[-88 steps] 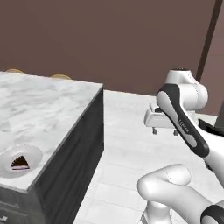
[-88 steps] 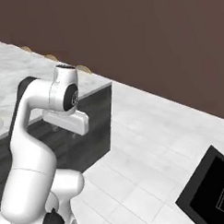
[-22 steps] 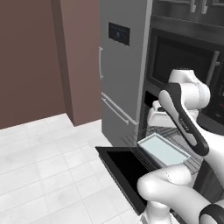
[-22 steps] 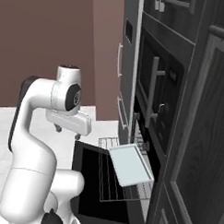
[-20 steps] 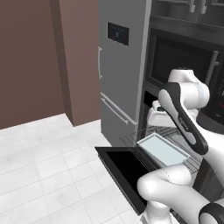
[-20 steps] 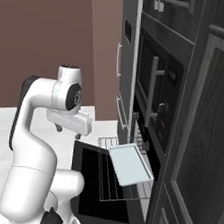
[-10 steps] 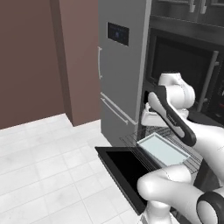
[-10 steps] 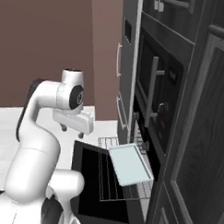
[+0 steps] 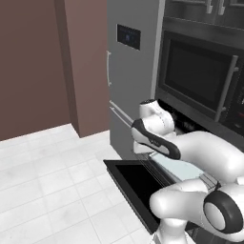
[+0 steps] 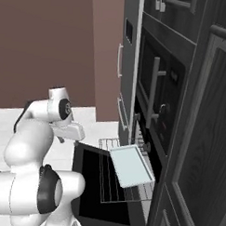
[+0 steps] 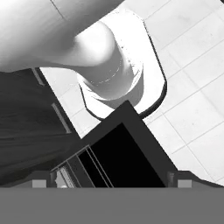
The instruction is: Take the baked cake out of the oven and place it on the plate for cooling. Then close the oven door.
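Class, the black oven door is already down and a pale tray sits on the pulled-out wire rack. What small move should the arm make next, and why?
Probably lower the open two-finger gripper toward the pale flat tray on the wire rack. The black drop-down oven door lies open; the gripper hangs empty above its near edge.

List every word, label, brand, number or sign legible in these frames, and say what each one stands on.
No text can be read.
Dark panel on the fridge door: faint marks, too blurred to read.
Small display beside the microwave: too small to read.
Oven, oven door, pale tray on the pulled-out rack: no lettering visible.
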Motion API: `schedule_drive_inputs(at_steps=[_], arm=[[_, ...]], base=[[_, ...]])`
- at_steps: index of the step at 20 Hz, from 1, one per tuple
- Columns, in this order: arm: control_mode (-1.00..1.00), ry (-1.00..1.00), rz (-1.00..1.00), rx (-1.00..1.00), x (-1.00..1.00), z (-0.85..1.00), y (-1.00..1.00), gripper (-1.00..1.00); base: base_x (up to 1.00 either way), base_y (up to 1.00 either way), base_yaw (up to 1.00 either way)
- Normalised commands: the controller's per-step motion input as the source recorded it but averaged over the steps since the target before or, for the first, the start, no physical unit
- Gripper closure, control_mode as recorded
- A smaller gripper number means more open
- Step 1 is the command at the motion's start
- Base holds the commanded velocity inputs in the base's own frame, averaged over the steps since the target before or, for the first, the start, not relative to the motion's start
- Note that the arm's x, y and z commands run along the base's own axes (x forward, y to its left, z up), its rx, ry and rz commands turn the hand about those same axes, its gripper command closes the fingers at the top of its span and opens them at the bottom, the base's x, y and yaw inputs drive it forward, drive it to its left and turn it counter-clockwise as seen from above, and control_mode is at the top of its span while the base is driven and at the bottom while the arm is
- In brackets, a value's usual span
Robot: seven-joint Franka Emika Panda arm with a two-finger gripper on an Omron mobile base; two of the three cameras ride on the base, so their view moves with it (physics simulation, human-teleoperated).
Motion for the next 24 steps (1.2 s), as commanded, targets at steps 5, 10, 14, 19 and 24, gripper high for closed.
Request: schedule_drive_inputs(at_steps=[5,10,14,19,24], arm=[[-1.0,0.12,0.0,-0.09,0.45,-0.96,0.01,-1.0],[-1.0,0.14,0.0,-0.07,0.51,-0.85,0.0,-1.0],[-1.0,0.13,0.0,-0.06,0.45,-0.75,0.0,-1.0],[-1.0,0.12,0.0,-0.02,0.47,-0.64,0.0,-1.0],[-1.0,0.12,0.0,0.0,0.44,-0.62,0.0,-1.0]], base=[[0.0,0.0,0.0],[0.0,0.0,0.0],[0.0,0.0,0.0],[0.0,0.0,0.0],[0.0,0.0,0.0]])
